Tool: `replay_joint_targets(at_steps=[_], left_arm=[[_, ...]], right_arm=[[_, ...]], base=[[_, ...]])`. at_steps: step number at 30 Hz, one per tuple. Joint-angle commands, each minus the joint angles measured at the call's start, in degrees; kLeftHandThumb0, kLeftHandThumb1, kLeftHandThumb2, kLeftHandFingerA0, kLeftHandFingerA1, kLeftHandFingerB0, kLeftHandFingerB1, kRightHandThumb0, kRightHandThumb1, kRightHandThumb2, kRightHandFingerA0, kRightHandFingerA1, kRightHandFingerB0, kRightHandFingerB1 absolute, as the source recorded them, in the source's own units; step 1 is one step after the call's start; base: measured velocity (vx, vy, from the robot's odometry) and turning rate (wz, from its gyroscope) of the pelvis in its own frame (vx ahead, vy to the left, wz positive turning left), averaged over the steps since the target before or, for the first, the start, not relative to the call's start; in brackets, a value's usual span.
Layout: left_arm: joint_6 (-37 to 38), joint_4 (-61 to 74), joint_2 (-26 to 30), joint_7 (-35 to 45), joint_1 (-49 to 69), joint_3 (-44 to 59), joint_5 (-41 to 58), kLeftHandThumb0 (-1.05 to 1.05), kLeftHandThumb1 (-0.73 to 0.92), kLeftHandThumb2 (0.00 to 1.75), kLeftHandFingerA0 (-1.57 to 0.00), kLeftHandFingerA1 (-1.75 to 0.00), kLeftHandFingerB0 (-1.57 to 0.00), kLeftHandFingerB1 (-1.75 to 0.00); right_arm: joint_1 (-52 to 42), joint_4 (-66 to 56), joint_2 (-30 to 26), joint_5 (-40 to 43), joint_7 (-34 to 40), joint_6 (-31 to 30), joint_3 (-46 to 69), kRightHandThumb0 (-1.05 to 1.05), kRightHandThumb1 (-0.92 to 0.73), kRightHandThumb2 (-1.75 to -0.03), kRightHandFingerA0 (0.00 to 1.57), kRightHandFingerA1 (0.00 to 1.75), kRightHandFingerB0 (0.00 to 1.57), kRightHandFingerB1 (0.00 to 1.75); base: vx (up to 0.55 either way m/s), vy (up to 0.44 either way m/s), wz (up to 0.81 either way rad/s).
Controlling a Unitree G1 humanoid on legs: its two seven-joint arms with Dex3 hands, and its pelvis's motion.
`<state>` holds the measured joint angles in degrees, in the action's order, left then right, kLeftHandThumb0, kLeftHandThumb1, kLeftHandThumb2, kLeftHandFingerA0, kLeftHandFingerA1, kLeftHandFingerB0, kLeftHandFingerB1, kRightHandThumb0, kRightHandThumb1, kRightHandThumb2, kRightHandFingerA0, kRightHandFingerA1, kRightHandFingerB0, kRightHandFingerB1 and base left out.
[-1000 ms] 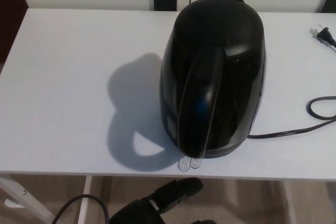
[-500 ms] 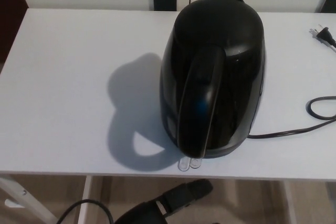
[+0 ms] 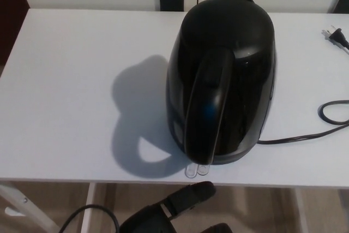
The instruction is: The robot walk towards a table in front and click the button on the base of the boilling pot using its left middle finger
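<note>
A black boiling pot stands on the white table, its handle towards me. A small clear button lever sticks out from its base at the table's front edge. My left hand shows at the bottom of the head view, below the table edge, just beneath the lever and apart from it. Only its dark upper part shows, and it holds nothing that I can see. The right hand is out of view.
The pot's black power cord runs right across the table, with its plug lying loose at the far right. A black cable loops below the table at the lower left, and a white table leg stands beside it.
My left hand's tip has shifted slightly to the right below the table edge and stays under the lever. The pot and cord have not moved.
</note>
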<state>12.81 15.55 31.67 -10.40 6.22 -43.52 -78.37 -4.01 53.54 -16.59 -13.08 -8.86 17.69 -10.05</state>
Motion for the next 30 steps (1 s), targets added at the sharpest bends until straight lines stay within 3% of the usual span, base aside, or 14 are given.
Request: replay_joint_targets(at_steps=[1, 3, 4, 7, 8, 9, 20, 21, 22, 23, 24, 26, 27, 30], left_arm=[[0.1, 0.0, 0.3, 2.4, 0.3, 0.9, -0.8, -0.36, 0.46, 1.02, 0.0, -0.5, 0.0, -0.49], [0.1, 0.0, 0.3, 2.3, 0.6, 1.2, -0.4, -0.36, 0.45, 1.01, 0.0, -0.49, 0.0, -0.49], [-0.1, 0.0, 0.1, 2.5, 0.5, 1.2, -0.7, -0.36, 0.46, 1.02, 0.0, -0.49, 0.0, -0.49], [-0.2, 0.5, 0.1, 2.5, 1.0, 1.3, -1.5, -0.36, 0.48, 1.03, 0.0, -0.5, 0.0, -0.49], [-0.3, 0.8, 0.2, 2.9, 1.2, 1.3, -1.8, -0.73, 0.53, 0.89, -0.05, -0.41, 0.0, -0.37], [-0.3, 0.9, 0.2, 3.0, 1.3, 1.4, -1.8, -0.36, 0.48, 1.03, 0.0, -0.5, 0.0, -0.49], [0.1, 2.2, 0.1, 3.2, 1.6, 2.7, -1.4, -0.36, 0.49, 1.04, 0.0, -0.5, 0.0, -0.49], [-0.1, 2.4, 0.1, 3.4, 1.6, 2.7, -1.8, -0.64, 0.72, 0.64, -0.14, -0.28, -0.12, -0.26], [-0.1, 2.5, 0.1, 3.5, 1.6, 2.7, -1.9, -0.75, 0.52, 0.87, -0.05, -0.4, -0.02, -0.37], [-0.1, 2.6, 0.2, 3.5, 1.7, 2.9, -1.9, -0.36, 0.5, 1.05, 0.0, -0.5, 0.0, -0.49], [0.0, 2.6, 0.3, 3.4, 1.7, 3.0, -1.8, -0.36, 0.5, 1.05, 0.0, -0.5, 0.0, -0.49], [-0.1, 2.9, 0.2, 4.0, 1.5, 3.4, -1.8, -0.75, 0.53, 0.87, -0.05, -0.4, -0.02, -0.36], [0.0, 2.9, 0.3, 3.7, 1.4, 3.6, -1.6, -0.35, 0.5, 1.05, 0.0, -0.5, 0.0, -0.49], [0.3, 3.0, 0.1, 3.2, 1.1, 4.3, -1.3, -0.35, 0.49, 1.03, 0.0, -0.49, 0.0, -0.48]], right_arm=[[-0.1, -0.3, -0.7, 0.3, -0.4, -0.4, 0.5, 0.24, -0.92, -0.88, 0.34, 0.56, 0.15, 0.45], [-0.2, -0.6, -0.8, 0.2, -0.6, -0.5, 0.5, 0.24, -0.92, -0.88, 0.34, 0.56, 0.15, 0.45], [-0.2, -0.8, -0.9, 0.2, -0.5, -0.8, 0.5, 0.13, -0.8, -1.21, 0.23, 0.57, 0.2, 0.57], [-0.6, -1.0, -0.8, 0.5, -0.5, -0.2, 0.8, 0.14, -0.79, -1.21, 0.24, 0.58, 0.21, 0.57], [-0.6, -0.8, -0.7, 0.4, -0.4, 0.0, 0.7, 0.14, -0.8, -1.21, 0.24, 0.58, 0.21, 0.58], [-0.5, -0.5, -0.7, 0.3, -0.3, 0.1, 0.7, 0.14, -0.79, -1.21, 0.25, 0.58, 0.22, 0.58], [-0.4, -1.0, -0.9, -0.2, -0.4, -0.6, 0.4, 0.13, -0.8, -1.21, 0.24, 0.57, 0.22, 0.57], [-0.5, -1.0, -0.9, 0.0, -0.6, -0.8, 0.5, 0.13, -0.8, -1.21, 0.23, 0.57, 0.21, 0.57], [-0.6, -1.2, -0.9, 0.1, -0.6, -1.0, 0.6, 0.13, -0.8, -1.21, 0.23, 0.57, 0.21, 0.57], [-0.7, -1.4, -0.9, 0.1, -0.6, -1.2, 0.6, 0.13, -0.8, -1.21, 0.24, 0.57, 0.21, 0.57], [-0.6, -1.3, -0.8, 0.0, -0.6, -1.2, 0.5, 0.13, -0.8, -1.21, 0.24, 0.57, 0.21, 0.57], [-0.5, -1.5, -0.8, 0.0, -0.7, -1.4, 0.5, 0.13, -0.8, -1.21, 0.23, 0.57, 0.21, 0.57], [-0.5, -1.6, -0.8, 0.1, -0.8, -1.5, 0.6, 0.13, -0.8, -1.22, 0.22, 0.57, 0.2, 0.57], [-0.3, -1.1, -0.9, -0.3, -0.5, -1.3, 0.4, 0.13, -0.8, -1.21, 0.22, 0.56, 0.21, 0.57]], base=[[0.0, 0.0, 0.0], [0.0, 0.0, 0.0], [0.0, 0.0, 0.0], [0.0, 0.0, 0.0], [0.0, 0.0, 0.0], [0.0, 0.0, 0.0], [0.0, 0.0, 0.0], [0.0, 0.0, 0.0], [0.0, 0.0, 0.0], [0.0, 0.0, 0.0], [0.0, 0.0, 0.0], [0.0, 0.0, 0.0], [0.0, 0.0, 0.0], [0.0, 0.0, 0.0]])
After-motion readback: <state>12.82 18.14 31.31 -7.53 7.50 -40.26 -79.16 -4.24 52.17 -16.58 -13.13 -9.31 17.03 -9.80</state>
